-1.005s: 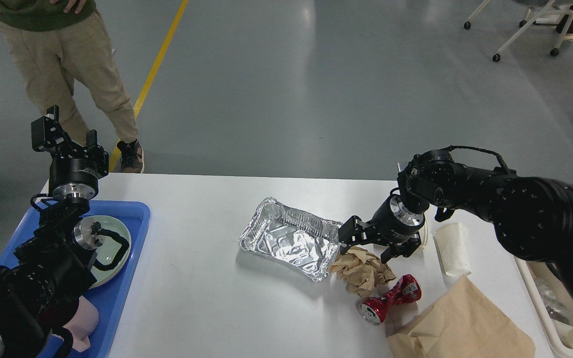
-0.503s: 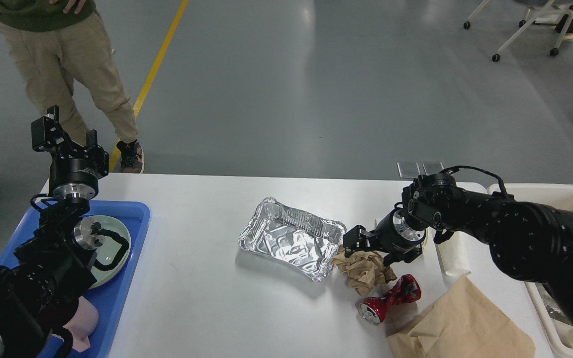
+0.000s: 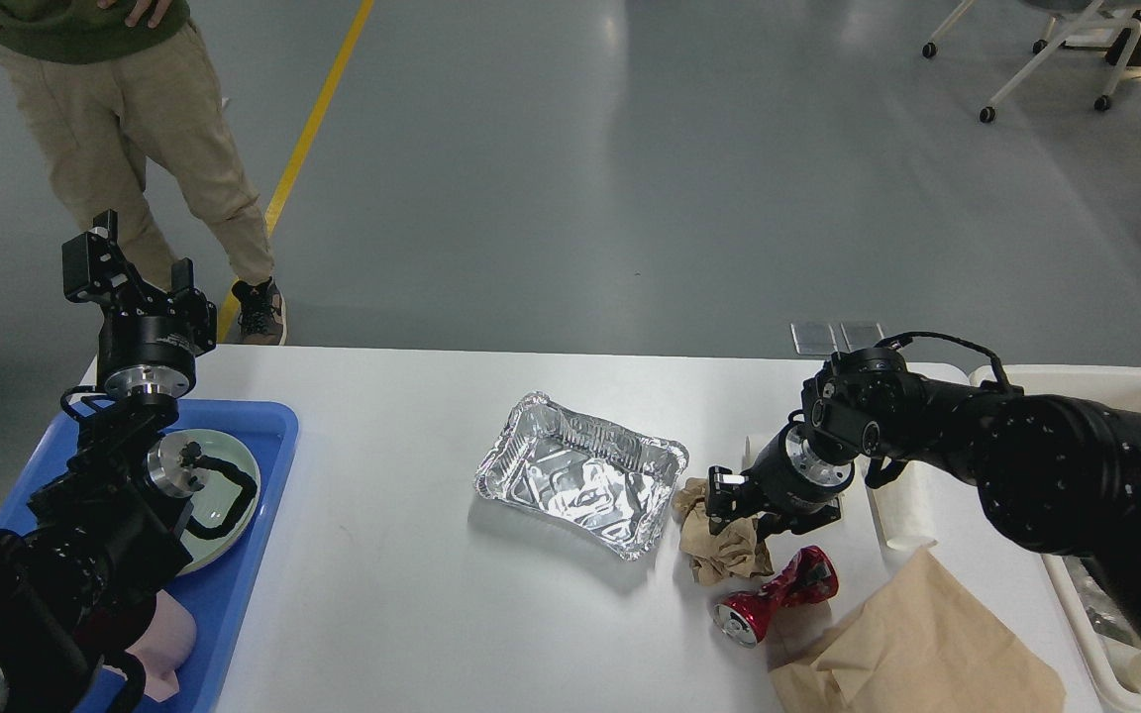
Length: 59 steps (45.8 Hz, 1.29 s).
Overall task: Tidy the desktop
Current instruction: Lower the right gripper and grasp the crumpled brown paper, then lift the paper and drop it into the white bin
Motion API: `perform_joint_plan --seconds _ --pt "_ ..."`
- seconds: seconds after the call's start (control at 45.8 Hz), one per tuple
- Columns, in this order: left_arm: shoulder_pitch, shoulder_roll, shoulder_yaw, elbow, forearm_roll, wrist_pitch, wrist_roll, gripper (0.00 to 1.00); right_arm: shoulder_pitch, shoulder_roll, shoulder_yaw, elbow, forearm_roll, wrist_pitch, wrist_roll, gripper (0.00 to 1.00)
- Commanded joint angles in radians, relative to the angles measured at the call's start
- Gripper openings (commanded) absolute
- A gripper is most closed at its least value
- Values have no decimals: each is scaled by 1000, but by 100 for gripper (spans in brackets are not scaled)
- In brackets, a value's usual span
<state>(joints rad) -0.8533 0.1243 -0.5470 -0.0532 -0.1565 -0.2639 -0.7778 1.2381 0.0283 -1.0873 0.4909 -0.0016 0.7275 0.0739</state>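
A: Six bits of litter are sitting on the desktop [image 3: 412, 604], which is filling the lower middle of the head view: paper bag [image 3: 917, 649] at the near right, foil tray [image 3: 580, 473] mid-table, two paper cups [image 3: 902, 500] lying on their sides, paper wad [image 3: 724, 540], crushed can [image 3: 777, 594].

B: Flanks?

A: Blue tray [image 3: 254, 555] is hanging off the left edge, a plate [image 3: 226, 495] sitting in it. Cream bin [image 3: 1090, 381] is standing at the right edge.

B: Step in hand?

A: Judging it as the pickup of the wad. The right gripper [image 3: 741, 507] is sitting down on the wad's top, just beside the foil tray's right end, with the can near on the other side.

B: Fingers?

A: They are looking drawn in on the paper, pinching its upper folds. The wad is resting on the desktop, not yet lifted.

B: Next move?

A: Likely calling for a straight lift clear of the foil tray's rim, then a carry right to the bin. Crumpled paper is giving under the pinch, so the hold may be slipping.

B: Left side?

A: The left gripper [image 3: 130, 262] is hovering raised above the blue tray's far end, fingers spread, holding nothing.
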Motion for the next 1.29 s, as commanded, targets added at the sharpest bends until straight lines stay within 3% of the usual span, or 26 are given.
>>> perform_joint_plan --seconds 0.0,0.087,0.503,0.83,0.961,1.092,1.267 --pt "0 0 1 0 0 0 0 96 21 -14 1 3 0 6 0 0" --pt "-1 0 1 1 2 0 0 96 56 -50 3 27 0 9 1 0" --pt "0 0 1 0 2 0 0 96 497 -332 7 446 -4 53 3 0" --pt "0 0 -1 1 0 0 0 96 843 -537 -8 440 -11 127 3 0" --pt "0 0 1 0 0 0 0 96 870 -573 -11 419 -12 125 1 0" --pt "0 0 -1 0 2 0 0 96 726 -634 -10 324 5 2 0 0" --pt "-1 0 1 0 0 0 0 96 390 -699 4 209 8 -399 0 0"
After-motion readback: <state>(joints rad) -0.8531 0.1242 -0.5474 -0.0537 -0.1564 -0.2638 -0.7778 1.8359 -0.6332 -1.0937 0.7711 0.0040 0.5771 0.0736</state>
